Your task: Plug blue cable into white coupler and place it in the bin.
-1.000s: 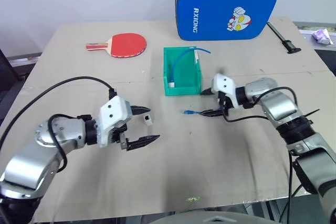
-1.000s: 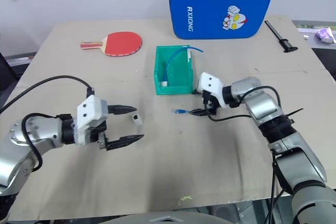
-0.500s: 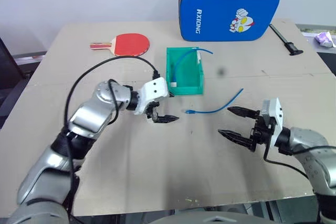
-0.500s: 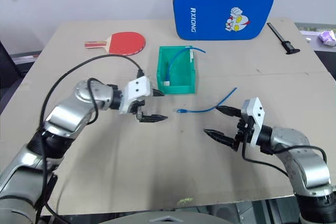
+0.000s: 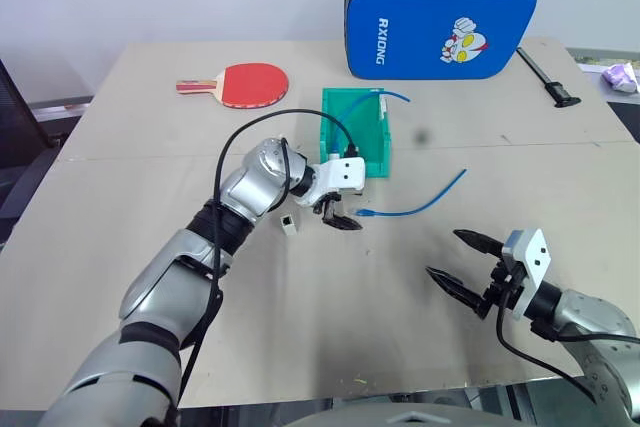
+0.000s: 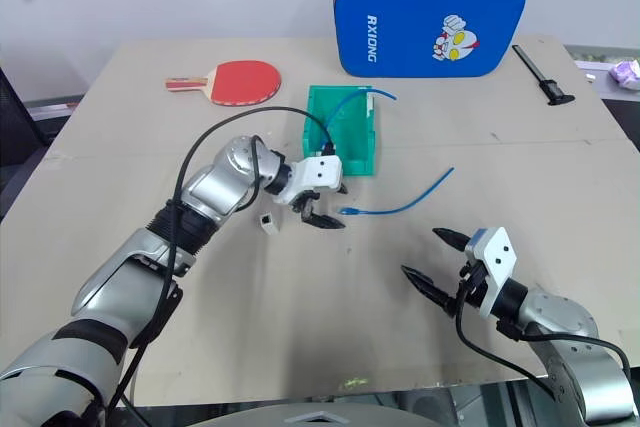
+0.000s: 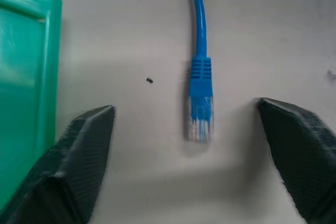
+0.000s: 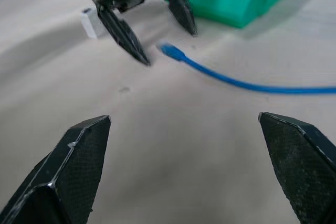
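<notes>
My left gripper (image 5: 341, 214) jaws straddle the blue cable (image 7: 200, 103) plug, apart, touching nothing; my right gripper (image 5: 462, 262) jaws gape wide, empty.

Illumination is even and diffuse. The table (image 5: 120, 247) shows soft shadows. The right wrist view is blurred.

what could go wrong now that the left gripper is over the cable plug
1. The blue cable lies loose on the table, so the open left gripper closing around its plug could push it away instead of pinching it.
2. The white coupler sits beside that arm and could get knocked.
3. The green bin is close; a finger may catch its wall.
</notes>
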Motion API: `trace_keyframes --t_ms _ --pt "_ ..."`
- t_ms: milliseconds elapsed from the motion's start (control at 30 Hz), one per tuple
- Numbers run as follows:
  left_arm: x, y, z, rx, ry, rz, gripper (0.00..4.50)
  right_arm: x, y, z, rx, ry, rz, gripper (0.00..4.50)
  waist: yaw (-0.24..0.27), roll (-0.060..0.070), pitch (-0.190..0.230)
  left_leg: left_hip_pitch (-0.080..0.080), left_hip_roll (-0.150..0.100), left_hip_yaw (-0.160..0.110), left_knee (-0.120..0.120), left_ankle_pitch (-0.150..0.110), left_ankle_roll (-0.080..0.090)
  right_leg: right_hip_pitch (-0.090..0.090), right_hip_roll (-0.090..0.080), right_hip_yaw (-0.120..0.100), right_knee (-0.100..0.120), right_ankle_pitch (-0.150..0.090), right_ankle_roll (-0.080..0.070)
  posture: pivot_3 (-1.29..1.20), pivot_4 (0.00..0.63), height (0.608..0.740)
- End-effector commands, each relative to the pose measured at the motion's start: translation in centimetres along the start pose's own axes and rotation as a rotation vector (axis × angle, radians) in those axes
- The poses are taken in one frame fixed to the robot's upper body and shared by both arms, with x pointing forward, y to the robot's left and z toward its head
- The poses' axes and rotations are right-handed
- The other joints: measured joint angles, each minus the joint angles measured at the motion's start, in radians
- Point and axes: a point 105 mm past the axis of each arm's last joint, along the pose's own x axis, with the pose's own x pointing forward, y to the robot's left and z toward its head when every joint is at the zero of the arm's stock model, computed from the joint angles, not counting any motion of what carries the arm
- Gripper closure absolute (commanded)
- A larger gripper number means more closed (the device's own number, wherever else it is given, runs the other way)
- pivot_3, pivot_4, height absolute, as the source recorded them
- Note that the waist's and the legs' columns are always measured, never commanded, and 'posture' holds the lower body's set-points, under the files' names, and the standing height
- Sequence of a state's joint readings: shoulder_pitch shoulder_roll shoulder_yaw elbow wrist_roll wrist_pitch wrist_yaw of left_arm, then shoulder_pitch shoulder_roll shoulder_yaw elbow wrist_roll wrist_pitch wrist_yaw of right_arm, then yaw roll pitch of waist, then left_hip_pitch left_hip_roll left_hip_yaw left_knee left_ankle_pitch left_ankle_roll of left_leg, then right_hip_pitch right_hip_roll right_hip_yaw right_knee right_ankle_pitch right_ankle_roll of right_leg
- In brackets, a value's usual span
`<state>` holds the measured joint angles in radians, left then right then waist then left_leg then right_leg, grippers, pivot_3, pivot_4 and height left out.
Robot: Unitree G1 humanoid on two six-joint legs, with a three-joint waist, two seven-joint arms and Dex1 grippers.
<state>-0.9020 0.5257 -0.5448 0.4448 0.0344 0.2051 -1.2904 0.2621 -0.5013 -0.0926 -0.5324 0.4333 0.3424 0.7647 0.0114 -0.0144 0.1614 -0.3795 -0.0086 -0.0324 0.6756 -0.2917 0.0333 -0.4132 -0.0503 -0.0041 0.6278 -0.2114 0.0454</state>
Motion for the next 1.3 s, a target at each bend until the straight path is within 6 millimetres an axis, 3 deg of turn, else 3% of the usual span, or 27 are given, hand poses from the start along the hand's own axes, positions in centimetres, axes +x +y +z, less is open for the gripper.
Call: trace_keyframes --t_ms 33,133,167,200,400,500,633,767,900,1100,1300 --pt "-0.5 -0.2 -0.6 -0.004 0.028 -0.02 2.27 -0.1 -0.2 0.8 -0.039 -0.028 -0.013 0.0 0.0 0.0 0.0 0.0 0.0 0.0 0.0 0.0 0.0 0.0 0.0 0.0 0.0 0.0 0.0 0.0 0.15 0.74" --pt "-0.8 -0.8 -0.9 -0.015 0.039 -0.056 3.93 -0.1 -0.3 0.8 -0.046 -0.023 -0.01 0.0 -0.002 0.0 0.0 0.001 0.0 0.0 0.0 0.0 0.0 0.001 0.0 0.0 0.0 0.0 0.0 0.0 0.15 0.74" --pt "-1.0 -1.1 -0.9 -0.02 0.039 -0.072 4.35 -0.1 -0.4 0.8 -0.047 -0.023 -0.009 0.0 -0.003 0.0 0.0 0.001 0.0 0.0 0.0 0.0 0.0 0.001 0.0 0.0 0.0 0.0 0.0 0.0 0.15 0.74" --pt "-1.0 -1.3 -0.9 -0.024 0.039 -0.086 4.44 -0.1 -0.4 0.8 -0.048 -0.022 -0.007 0.0 -0.004 0.0 0.0 0.001 0.001 0.0 0.0 0.0 0.0 0.001 0.001 0.0 0.0 0.0 0.0 0.0 0.15 0.74" --pt "-1.5 -1.2 1.3 -0.085 -0.104 -0.058 4.44 0.7 -0.2 1.2 -0.014 -0.052 0.035 0.0 -0.005 0.0 0.0 0.001 0.001 0.0 0.0 0.0 0.0 0.001 0.001 0.0 0.001 0.0 0.0 0.0 0.15 0.74" --pt "-2.6 -0.2 4.7 -0.253 -0.362 -0.027 4.44 0.9 1.6 2.3 0.23 -0.105 0.16 0.0 0.003 0.0 0.0 -0.001 0.002 -0.002 0.002 0.0 0.0 0.001 0.0 -0.002 0.001 0.0 0.0 0.0 0.15 0.74" --pt "-3.1 -1.3 6.7 -0.437 -0.557 -0.106 4.44 1.3 3.0 4.2 0.431 -0.167 0.289 0.0 -0.005 0.0 0.0 -0.002 0.004 -0.003 0.005 0.0 0.0 0.002 -0.001 -0.002 0.001 0.0 0.0 0.0 0.15 0.74" --pt "-3.7 -2.8 8.7 -0.542 -0.696 -0.21 4.44 3.2 2.0 6.4 0.535 -0.284 0.286 0.0 -0.017 0.0 0.0 0.0 0.004 -0.002 0.005 0.0 0.0 0.002 0.0 -0.001 0.002 0.001 0.002 0.0 0.15 0.74" --pt "-3.7 -4.0 9.5 -0.581 -0.724 -0.275 4.44 4.4 0.8 8.8 0.599 -0.394 0.29 0.0 -0.02 0.0 0.0 0.001 0.004 -0.003 0.007 0.0 0.0 0.002 0.0 -0.001 0.006 0.001 0.002 0.0 0.15 0.74" --pt "-4.2 -4.0 10.5 -0.622 -0.791 -0.308 4.44 4.5 0.3 10.7 0.618 -0.458 0.33 0.0 -0.019 0.0 0.0 0.0 0.003 -0.002 0.007 0.0 0.0 0.002 -0.001 0.0 0.005 0.001 0.002 0.0 0.15 0.74" --pt "-4.7 -3.6 10.4 -0.658 -0.819 -0.302 4.5 4.2 1.0 10.9 0.614 -0.454 0.371 2.73 -0.022 0.0 0.0 0.0 0.003 -0.002 0.007 0.0 0.0 0.001 -0.001 0.0 0.005 0.001 0.002 0.0 0.15 0.74"
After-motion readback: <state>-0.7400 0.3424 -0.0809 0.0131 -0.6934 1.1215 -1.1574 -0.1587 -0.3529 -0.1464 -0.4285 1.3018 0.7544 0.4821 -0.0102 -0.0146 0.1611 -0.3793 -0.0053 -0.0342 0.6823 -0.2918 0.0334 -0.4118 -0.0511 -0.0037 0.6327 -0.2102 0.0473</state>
